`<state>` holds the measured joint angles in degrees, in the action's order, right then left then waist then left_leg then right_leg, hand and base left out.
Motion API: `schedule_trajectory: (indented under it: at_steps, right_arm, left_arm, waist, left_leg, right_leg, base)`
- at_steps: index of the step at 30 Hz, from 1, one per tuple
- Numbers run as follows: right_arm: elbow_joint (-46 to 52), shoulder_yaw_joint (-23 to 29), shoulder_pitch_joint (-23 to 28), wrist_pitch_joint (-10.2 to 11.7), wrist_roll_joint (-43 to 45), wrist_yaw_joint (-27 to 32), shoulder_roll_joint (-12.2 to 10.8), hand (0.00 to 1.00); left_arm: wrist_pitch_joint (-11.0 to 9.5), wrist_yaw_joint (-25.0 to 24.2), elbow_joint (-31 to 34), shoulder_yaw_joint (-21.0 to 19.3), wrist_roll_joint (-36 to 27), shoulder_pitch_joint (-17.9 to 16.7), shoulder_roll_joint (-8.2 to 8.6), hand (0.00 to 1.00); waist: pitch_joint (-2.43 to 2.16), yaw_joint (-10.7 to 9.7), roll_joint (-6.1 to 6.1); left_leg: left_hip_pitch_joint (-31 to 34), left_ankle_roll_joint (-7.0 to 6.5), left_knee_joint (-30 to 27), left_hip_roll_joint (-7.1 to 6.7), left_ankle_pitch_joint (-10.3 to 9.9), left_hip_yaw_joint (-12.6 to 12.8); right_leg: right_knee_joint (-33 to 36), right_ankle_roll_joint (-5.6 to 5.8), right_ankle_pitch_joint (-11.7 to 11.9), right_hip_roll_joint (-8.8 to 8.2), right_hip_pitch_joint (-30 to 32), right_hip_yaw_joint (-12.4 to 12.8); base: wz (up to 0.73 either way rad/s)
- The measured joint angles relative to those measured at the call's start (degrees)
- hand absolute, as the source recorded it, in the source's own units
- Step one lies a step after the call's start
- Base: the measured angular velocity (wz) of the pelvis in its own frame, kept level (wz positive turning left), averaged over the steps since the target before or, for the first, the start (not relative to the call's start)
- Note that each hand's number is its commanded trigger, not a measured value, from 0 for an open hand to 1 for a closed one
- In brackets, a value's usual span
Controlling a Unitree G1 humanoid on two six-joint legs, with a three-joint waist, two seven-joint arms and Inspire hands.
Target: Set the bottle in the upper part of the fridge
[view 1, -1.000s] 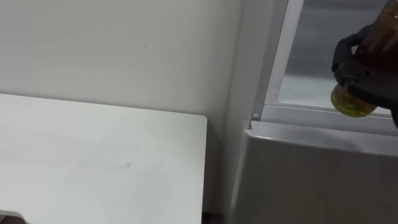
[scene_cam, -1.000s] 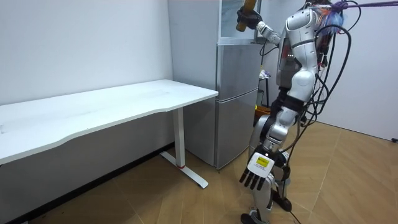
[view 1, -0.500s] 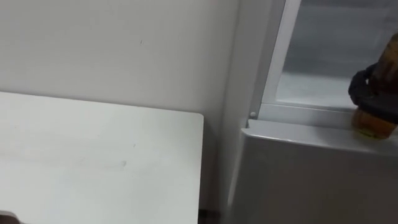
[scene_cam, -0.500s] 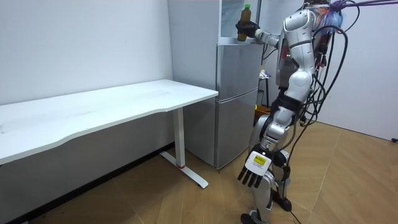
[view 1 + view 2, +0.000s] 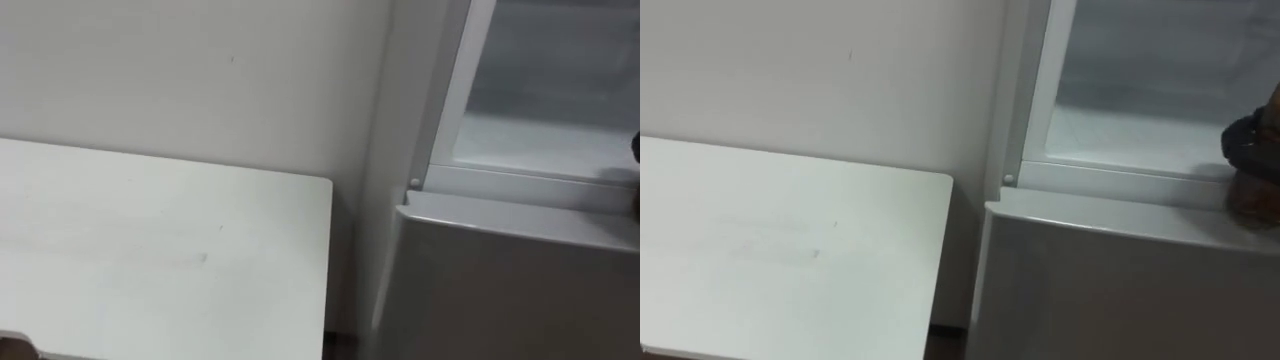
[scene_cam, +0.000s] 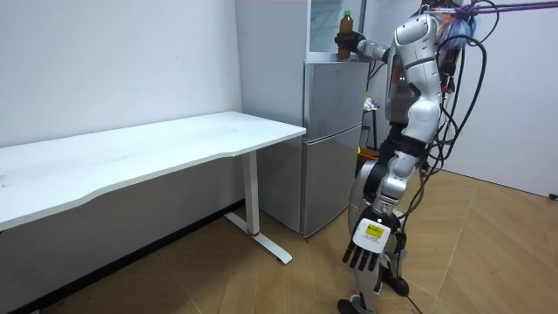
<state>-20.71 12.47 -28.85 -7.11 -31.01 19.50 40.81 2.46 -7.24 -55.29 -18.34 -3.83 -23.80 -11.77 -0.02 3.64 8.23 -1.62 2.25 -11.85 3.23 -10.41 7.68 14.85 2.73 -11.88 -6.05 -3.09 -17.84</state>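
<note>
Open upper fridge, right hand cut off, gripping bottle

White table, grey fridge, amber bottle (green cap)

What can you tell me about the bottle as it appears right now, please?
The bottle is small, with a green cap and yellowish-brown contents, and looks like clear plastic. It stands upright at the front edge of the open upper fridge compartment, just above the closed lower door. The right hand is curled round its lower half. In the right eye view its brownish base shows beneath the dark fingers. Whether the base rests on the compartment floor cannot be told.
</note>
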Motion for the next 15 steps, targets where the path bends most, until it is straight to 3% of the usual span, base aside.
schedule_trajectory:
  at_steps: [6,15]
  right_arm:
    - [-1.77,-0.11,-4.91,-1.16,0.13,-0.33,0.39,1.00]
    - [-2.99,-0.47,-6.11,-1.31,2.09,0.36,0.86,1.00]
  left_arm:
    - [0.05,0.09,-0.16,-0.23,0.00,-0.61,-0.34,0.00]
    - [0.15,0.58,0.16,-1.12,0.01,-2.71,-0.51,0.00]
  waist:
    - [-0.02,-0.19,0.75]
    - [-0.08,1.31,1.53]
  left_leg:
    - [0.50,0.01,-0.50,0.01,-0.02,-0.54]
    - [1.14,0.07,-1.48,0.01,-0.07,-1.82]
  right_leg:
    - [-0.15,-0.04,-0.01,0.01,-0.16,-0.59]
    - [-0.18,-0.07,-0.01,0.06,-0.69,-1.62]
  base:
    - [0.03]
    - [0.08]
